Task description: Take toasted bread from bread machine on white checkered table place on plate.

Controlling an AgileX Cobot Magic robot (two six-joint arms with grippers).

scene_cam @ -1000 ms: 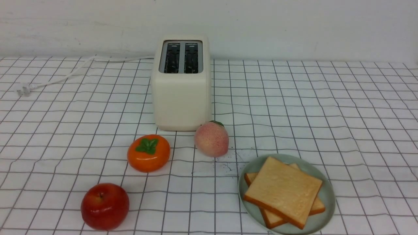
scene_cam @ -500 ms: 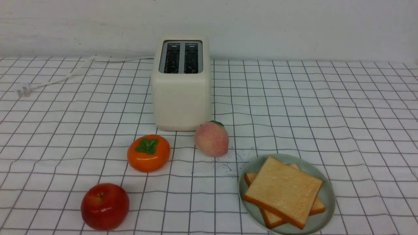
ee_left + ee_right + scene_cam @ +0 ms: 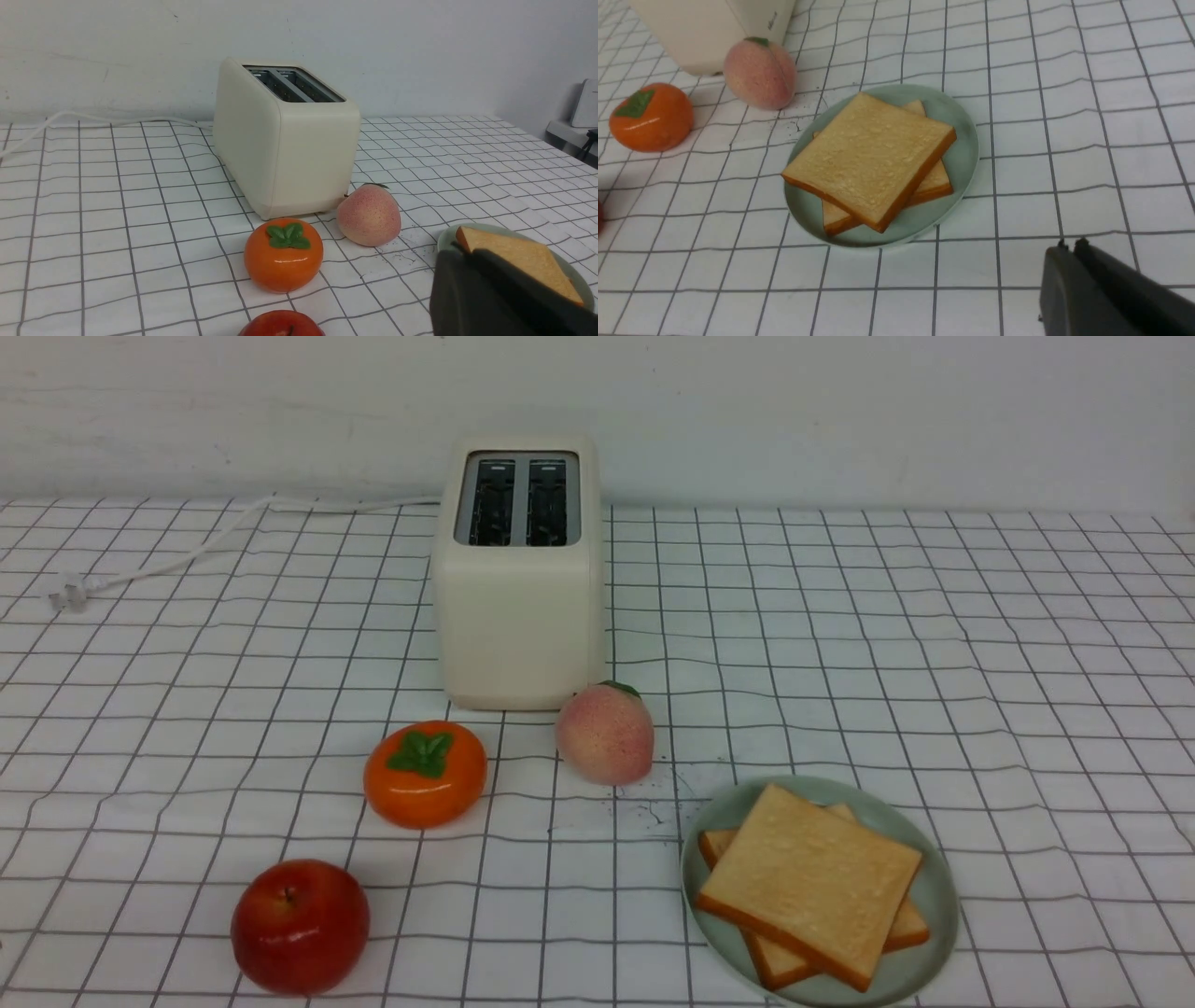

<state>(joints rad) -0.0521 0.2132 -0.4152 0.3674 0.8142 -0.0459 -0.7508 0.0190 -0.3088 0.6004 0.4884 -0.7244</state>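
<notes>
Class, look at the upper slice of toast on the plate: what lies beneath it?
Beneath the upper slice is a lower slice, its corners showing, and the plate. The lower slice's middle is covered.

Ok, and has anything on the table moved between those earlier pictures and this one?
Nothing on it has visibly moved. Both slices of toast stay stacked on the plate, and the toaster, peach, persimmon and apple are where they were.

Seemingly a staged robot test area: checkered cloth (image 3: 868, 709), toaster (image 3: 521, 625), plain wall (image 3: 747, 420).
</notes>
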